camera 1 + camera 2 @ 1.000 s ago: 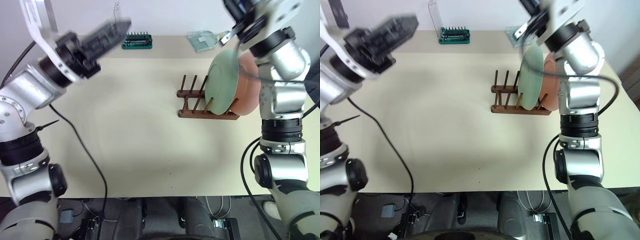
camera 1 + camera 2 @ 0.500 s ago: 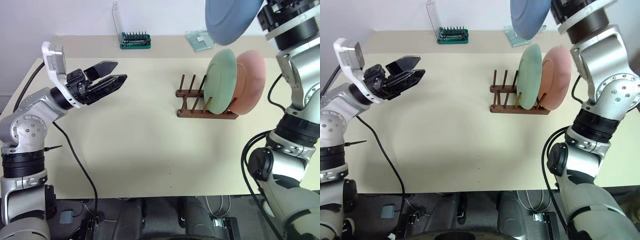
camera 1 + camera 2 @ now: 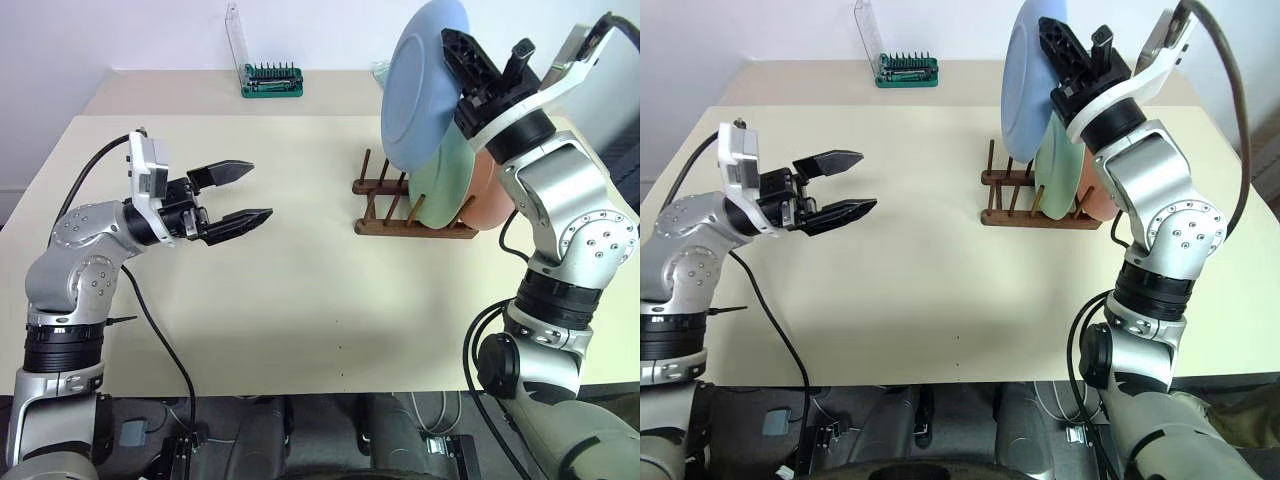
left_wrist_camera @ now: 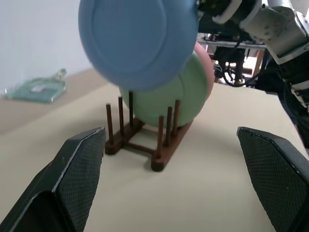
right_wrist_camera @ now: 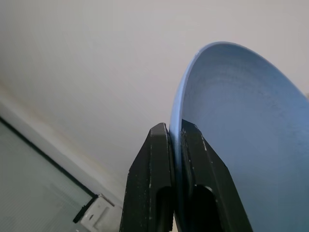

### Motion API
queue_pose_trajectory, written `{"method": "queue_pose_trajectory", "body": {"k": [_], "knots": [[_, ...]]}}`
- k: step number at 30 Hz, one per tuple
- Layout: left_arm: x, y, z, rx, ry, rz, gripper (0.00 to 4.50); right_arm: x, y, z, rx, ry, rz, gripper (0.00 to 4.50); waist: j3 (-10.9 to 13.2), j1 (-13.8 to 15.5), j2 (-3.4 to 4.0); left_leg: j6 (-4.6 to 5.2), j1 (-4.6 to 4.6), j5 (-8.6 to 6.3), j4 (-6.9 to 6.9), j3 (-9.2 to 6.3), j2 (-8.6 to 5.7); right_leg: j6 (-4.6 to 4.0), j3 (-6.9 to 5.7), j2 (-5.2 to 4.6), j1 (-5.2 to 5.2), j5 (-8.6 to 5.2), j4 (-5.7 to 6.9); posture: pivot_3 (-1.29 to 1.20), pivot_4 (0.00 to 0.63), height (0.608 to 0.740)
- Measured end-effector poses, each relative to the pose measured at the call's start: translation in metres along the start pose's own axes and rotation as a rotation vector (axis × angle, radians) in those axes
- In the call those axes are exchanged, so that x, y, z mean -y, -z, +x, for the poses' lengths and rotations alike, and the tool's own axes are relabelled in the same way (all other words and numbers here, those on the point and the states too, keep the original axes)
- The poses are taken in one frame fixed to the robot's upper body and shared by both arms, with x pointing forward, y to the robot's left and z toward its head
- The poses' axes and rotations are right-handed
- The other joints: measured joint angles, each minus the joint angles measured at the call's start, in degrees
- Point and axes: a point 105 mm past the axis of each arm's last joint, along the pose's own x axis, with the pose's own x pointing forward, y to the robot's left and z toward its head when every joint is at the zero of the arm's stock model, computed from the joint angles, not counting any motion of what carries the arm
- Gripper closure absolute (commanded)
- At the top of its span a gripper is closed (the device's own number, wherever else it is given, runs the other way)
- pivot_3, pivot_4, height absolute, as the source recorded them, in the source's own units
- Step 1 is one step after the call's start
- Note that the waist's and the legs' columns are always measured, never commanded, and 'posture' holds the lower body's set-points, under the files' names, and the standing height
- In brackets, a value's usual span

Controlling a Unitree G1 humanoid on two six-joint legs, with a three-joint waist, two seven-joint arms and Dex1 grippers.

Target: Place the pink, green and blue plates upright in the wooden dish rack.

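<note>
Right gripper [image 3: 470, 62] jaws clamp blue plate [image 3: 415, 80] above wooden dish rack [image 3: 400, 210]; left gripper [image 3: 248, 192] jaws agape.

A pale cream tabletop [image 3: 290, 290] fills the middle of the scene, its far edge meeting a plain white wall [image 3: 110, 35]. Near that edge stands a green case of screwdriver bits [image 3: 272, 82] with a clear lid [image 3: 236, 40] raised upright behind it (the lid leans toward the wall). Farther along the back lies a flat greenish packet [image 4: 35, 90]. Below the tabletop's near edge, dark cables [image 3: 190, 440] trail over a shadowed floor.
</note>
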Motion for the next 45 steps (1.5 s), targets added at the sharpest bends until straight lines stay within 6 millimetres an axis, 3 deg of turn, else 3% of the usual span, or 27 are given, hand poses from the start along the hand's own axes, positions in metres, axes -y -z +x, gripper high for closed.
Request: {"method": "queue_pose_trajectory", "body": {"k": [4, 19, 37, 38, 40, 42, 45], "knots": [[0.002, 0.003, 0.002, -0.001, 0.008, 0.020, 0.04, 0.009, 0.003, -0.005, 0.002, 0.040, 0.028, 4.50, 0.00, 0.00, 0.00, 0.00, 0.00, 0.00, 0.00, -0.01, 0.00, 0.00, 0.00, 0.00, 0.00, 0.00, -0.02, 0.00, 0.150, 0.740], [0.002, 0.005, 0.008, 0.012, 0.019, 0.022, 0.04, 0.008, 0.009, -0.010, 0.007, 0.048, 0.065, 4.50, 0.00, 0.01, 0.00, 0.02, 0.00, 0.00, 0.01, -0.02, 0.00, 0.00, 0.00, 0.00, 0.00, 0.00, -0.04, 0.00, 0.150, 0.740], [0.002, 0.008, 0.009, 0.005, 0.014, 0.024, 0.04, 0.030, 0.034, -0.019, -0.058, 0.102, 0.035, 4.50, 0.00, 0.02, 0.00, 0.02, 0.00, -0.01, 0.01, -0.03, 0.00, 0.00, 0.00, 0.00, -0.01, 0.00, -0.06, 0.00, 0.150, 0.740], [0.002, 0.008, 0.009, 0.004, 0.013, 0.024, 0.00, 0.030, 0.034, -0.019, -0.057, 0.098, 0.037, 3.98, 0.00, 0.01, 0.00, 0.03, 0.00, -0.01, 0.01, -0.03, 0.00, 0.00, 0.00, 0.00, -0.01, 0.00, -0.06, 0.00, 0.150, 0.740], [0.001, 0.008, 0.009, 0.004, 0.010, 0.024, 0.00, 0.029, 0.034, -0.019, -0.057, 0.093, 0.038, 3.48, 0.00, 0.06, 0.00, 0.03, 0.00, -0.01, 0.01, -0.03, 0.00, 0.00, 0.00, 0.00, -0.01, 0.00, -0.06, 0.00, 0.150, 0.740], [0.001, 0.008, 0.009, 0.004, 0.008, 0.024, 0.00, 0.029, 0.035, -0.018, -0.063, 0.091, 0.017, 2.65, 0.00, 0.05, 0.00, 0.03, 0.00, -0.01, 0.01, -0.03, 0.00, 0.00, 0.00, 0.00, -0.01, 0.00, -0.06, 0.00, 0.150, 0.740], [0.001, 0.008, 0.009, 0.003, 0.006, 0.024, 0.00, 0.030, 0.035, -0.018, -0.066, 0.090, -0.002, 1.16, 0.00, 0.04, 0.00, 0.03, 0.00, -0.01, 0.01, -0.03, 0.00, 0.00, 0.00, 0.00, -0.01, 0.00, -0.07, 0.00, 0.150, 0.740]]}}
